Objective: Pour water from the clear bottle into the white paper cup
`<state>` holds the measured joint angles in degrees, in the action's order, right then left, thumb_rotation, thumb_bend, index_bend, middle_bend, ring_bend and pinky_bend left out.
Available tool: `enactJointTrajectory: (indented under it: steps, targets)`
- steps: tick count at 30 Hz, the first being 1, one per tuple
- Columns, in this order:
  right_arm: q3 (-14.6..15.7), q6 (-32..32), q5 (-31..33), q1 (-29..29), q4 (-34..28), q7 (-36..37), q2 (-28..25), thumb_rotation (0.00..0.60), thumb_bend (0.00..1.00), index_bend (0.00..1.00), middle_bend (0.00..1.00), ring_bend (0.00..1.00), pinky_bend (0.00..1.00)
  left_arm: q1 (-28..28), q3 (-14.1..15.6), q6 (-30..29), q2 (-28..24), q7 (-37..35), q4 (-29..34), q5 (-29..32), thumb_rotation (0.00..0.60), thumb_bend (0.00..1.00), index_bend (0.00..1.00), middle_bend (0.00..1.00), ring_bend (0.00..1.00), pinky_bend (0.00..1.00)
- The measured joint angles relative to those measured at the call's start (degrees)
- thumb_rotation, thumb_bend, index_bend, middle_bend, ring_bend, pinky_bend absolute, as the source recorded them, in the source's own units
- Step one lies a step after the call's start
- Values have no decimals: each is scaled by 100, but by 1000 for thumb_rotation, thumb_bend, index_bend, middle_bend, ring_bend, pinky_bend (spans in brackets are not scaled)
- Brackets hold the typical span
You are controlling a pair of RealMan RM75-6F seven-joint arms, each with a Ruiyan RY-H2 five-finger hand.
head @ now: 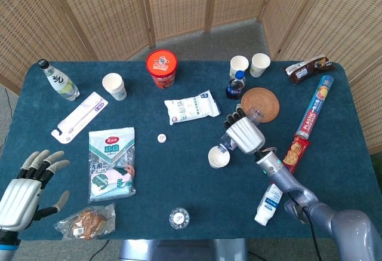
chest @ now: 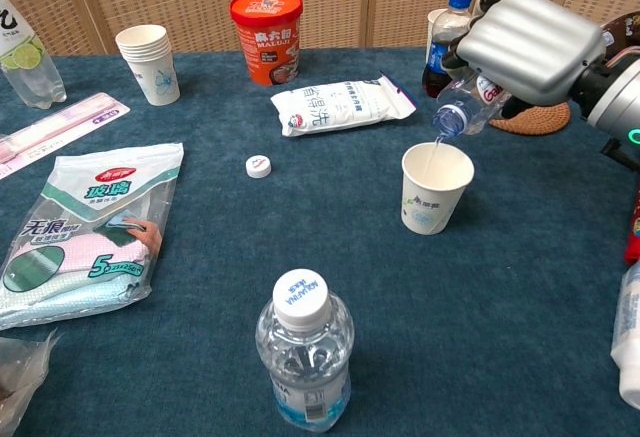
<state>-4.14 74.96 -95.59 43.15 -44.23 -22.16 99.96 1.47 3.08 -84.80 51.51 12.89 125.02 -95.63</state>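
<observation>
My right hand [chest: 525,45] [head: 244,134] grips a clear bottle [chest: 466,109] tilted mouth-down to the left, just above a white paper cup [chest: 435,188] [head: 218,157]. A thin stream of water runs from the bottle's mouth into the cup. A white bottle cap [chest: 259,165] [head: 161,138] lies on the cloth left of the cup. My left hand [head: 24,189] hovers open at the table's near left corner, holding nothing; only the head view shows it.
A capped water bottle [chest: 301,350] stands at the front centre. Behind the cup lie a white packet [chest: 338,103], a red tub [chest: 266,22], a cola bottle [chest: 446,37] and a woven coaster [head: 260,103]. A wipes pack [chest: 80,228] and a cup stack [chest: 147,62] sit left.
</observation>
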Motion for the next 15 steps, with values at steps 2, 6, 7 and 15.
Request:
enactJointTrajectory:
  steps: [2,6,7,15]
  targets:
    - [-10,26,9,-6,6,7,8,600,263,594,556,549,316,-1,2,5,-6,9,10,2,529,416,205,162,75,0]
    - [-4,50,1,-7,10,3,6,600,263,595,556,549,316,4,4,17,0,28,26,-4,527,416,205,162,75,0]
    - [-1,48,-1,-7,10,3,4,600,263,595,556,549,316,4,3,13,1,32,29,-7,527,415,205,162,74,0]
    - [-27,-20,92,-33,-132,91,-42,600,261,594,556,549,316,-1,4,12,13,44,26,-2,528,416,205,162,75,0]
